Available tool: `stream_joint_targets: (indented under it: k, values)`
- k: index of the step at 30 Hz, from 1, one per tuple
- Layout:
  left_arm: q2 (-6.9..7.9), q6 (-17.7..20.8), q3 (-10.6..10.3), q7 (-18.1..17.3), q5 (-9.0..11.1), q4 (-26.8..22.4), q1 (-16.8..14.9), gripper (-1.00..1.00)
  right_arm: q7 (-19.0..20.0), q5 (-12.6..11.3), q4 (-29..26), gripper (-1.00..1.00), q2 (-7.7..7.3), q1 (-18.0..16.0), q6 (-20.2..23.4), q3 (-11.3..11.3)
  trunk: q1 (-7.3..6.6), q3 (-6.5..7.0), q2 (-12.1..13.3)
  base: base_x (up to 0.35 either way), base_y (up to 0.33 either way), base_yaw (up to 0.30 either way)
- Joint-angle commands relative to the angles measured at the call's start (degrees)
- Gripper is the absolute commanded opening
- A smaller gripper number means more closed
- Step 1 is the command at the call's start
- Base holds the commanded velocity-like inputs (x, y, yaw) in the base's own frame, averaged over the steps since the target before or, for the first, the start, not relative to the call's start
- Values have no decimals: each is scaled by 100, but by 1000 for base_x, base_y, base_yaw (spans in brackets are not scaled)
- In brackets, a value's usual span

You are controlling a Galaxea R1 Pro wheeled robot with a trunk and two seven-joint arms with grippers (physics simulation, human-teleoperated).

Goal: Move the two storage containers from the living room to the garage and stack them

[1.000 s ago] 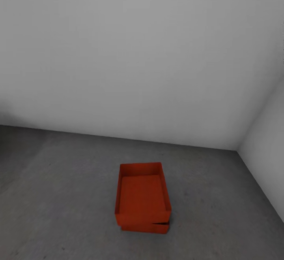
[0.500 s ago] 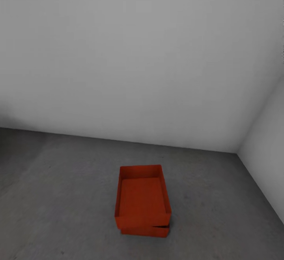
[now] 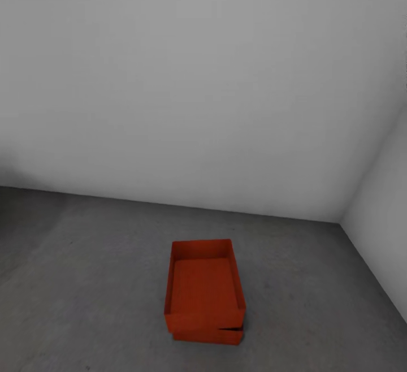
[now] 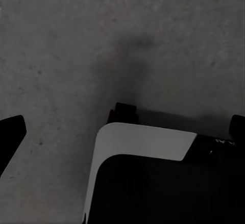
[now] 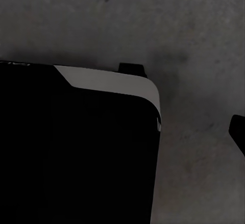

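- The left tool (image 4: 125, 140) hangs low over the floor (image 3: 85, 281). Two dark fingertips (image 4: 11, 137) sit at opposite edges of its wrist view, spread wide with nothing between them, so I read it as released.
- The right tool (image 5: 122, 132) shows one dark fingertip (image 5: 239, 132) at the edge of its wrist view. The other is lost against the black bulk behind it, so I cannot tell whether it is released or clenched.
- Under both tools is the robot's own body (image 4: 153, 193), black with a pale curved edge, and around it rough grey concrete.
- The two bins are well apart from both tools, out ahead of the robot and about dead centre, so neither arm looks nearer.
- The upper bin (image 3: 204, 290) sits on the lower bin (image 3: 208, 336), which stands on the floor well short of and to the left of the corner where the two white walls (image 3: 198, 78) meet.
- The long side of the stack runs away from the robot toward the back wall, and a short end faces it.
- The upper bin is turned a touch off the lower one. A thin dark wedge of gap shows at the near right corner, and I cannot tell how deep it has settled.
- The upper bin is empty, its bare bottom in plain sight. The inside of the lower bin is hidden.
- To my eye the stacking is done, and nothing calls for another reach.
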Motion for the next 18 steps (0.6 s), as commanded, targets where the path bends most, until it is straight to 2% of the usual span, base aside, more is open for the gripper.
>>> stream_joint_targets:
  k: [1,18]
  values:
    - [0,22,-20,11,45,-3,-3,100,-6,-52,17,100,5,-6,-30,48,0,4,-3,0,0,0]
    - [1,22,-20,11,45,-3,-3,100,-6,-56,23,100,-4,-5,-13,48,0,154,-3,0,0,0]
